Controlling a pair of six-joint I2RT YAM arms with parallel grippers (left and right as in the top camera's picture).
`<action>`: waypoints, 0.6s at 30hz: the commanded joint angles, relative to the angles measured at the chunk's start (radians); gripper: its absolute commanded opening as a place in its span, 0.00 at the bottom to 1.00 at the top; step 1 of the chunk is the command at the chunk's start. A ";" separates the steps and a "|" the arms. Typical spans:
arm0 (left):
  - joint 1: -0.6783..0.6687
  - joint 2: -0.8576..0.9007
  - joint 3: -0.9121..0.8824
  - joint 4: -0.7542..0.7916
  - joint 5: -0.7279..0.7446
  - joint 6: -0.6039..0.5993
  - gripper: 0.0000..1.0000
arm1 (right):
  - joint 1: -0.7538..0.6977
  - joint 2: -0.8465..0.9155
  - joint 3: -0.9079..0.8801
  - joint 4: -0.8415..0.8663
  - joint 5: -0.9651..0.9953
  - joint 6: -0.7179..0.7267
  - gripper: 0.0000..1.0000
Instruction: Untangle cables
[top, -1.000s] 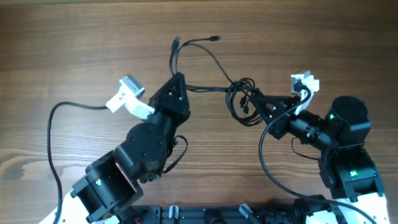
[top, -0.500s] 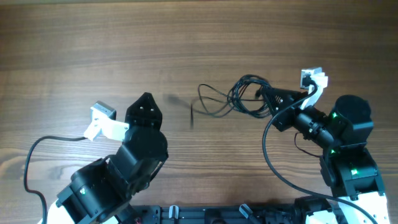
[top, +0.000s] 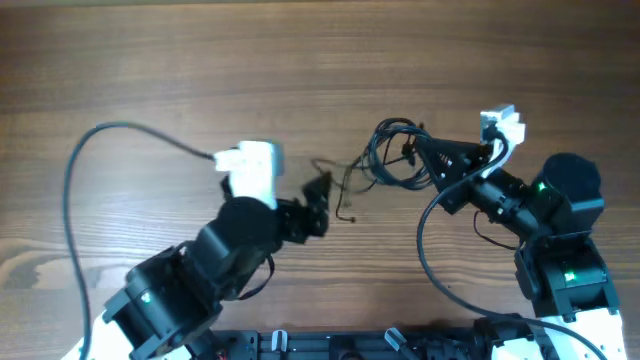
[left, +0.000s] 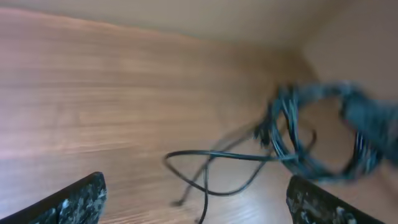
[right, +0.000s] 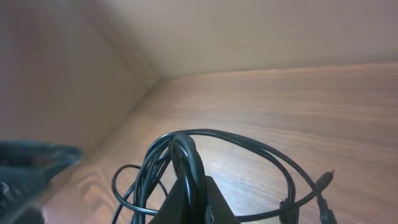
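here the right pincer (right: 190, 190) clamps the cables (right: 188, 154), just ahead of the open left pincer (left: 196, 201).

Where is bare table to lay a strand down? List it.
Free: the far strip of table beyond the cables; the near patch between left arm and right arm. Crowded: the middle, from left pincer to right pincer.

cables (right: 186, 158): no readable text or markings
arms (top: 240, 240): no legible label, brand or number
surface (top: 150, 60): wood grain only, no signs
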 joint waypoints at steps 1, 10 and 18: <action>0.002 0.055 0.014 0.000 0.208 0.414 1.00 | -0.002 -0.003 0.002 0.010 -0.134 -0.085 0.04; 0.002 0.192 0.014 0.001 0.225 0.775 0.41 | -0.002 -0.003 0.002 0.010 -0.169 -0.105 0.04; 0.002 0.177 0.014 0.043 0.154 0.764 0.04 | -0.002 -0.003 0.002 -0.048 -0.041 -0.081 0.04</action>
